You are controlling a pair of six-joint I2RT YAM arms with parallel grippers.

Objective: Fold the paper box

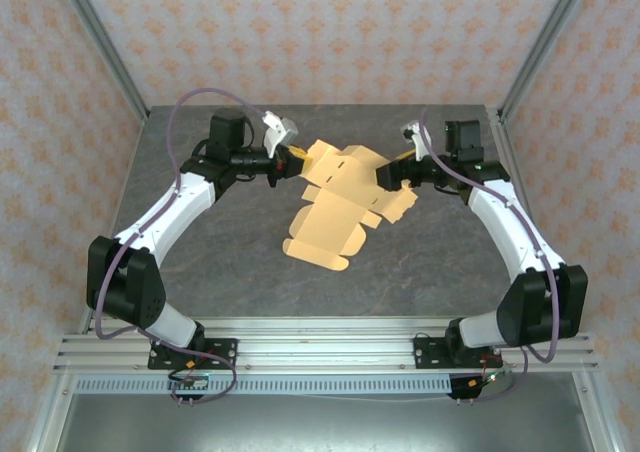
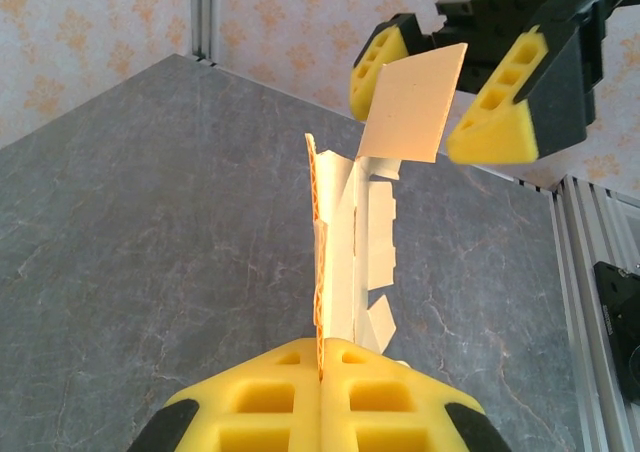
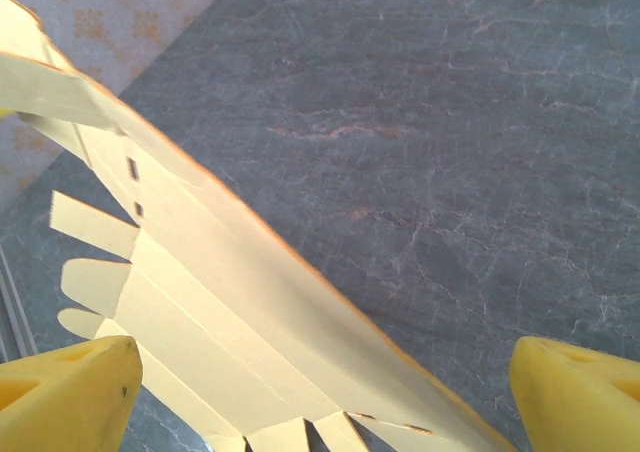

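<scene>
The desk [image 1: 220, 262] is dark grey with thin pale lines in it, like stone. It is flat and has a dull shine. Walls [image 1: 330, 32] stand at its back and on both sides. They are covered in pale pink paper with small orange flower shapes. Grey metal posts [image 1: 100, 42] lean up from the two back corners of the desk. Silver rails [image 1: 320, 337] run along the near edge, and both arms [image 1: 170, 212] are bolted there. A purple cable [image 1: 172, 142] loops along each arm.

The paper box [image 1: 335, 207] is not folded yet. It is a flat sheet of light orange card with flaps and round tabs. It is held up over the middle of the desk, a bit toward the back edge. One end is high, and the other end hangs down toward the middle of the desk. The low end may rest on the desk, but that is hard to tell from above.

The left gripper [image 1: 284, 162] is at the left side of the sheet. Its yellow fingers [image 2: 250, 402] are pressed tight together, with the edge of the card pinched between them. The right gripper [image 1: 384, 176] is at the right side of the sheet. Its own yellow fingers are spread wide apart, and a flap of the card sits in the gap between them.
</scene>
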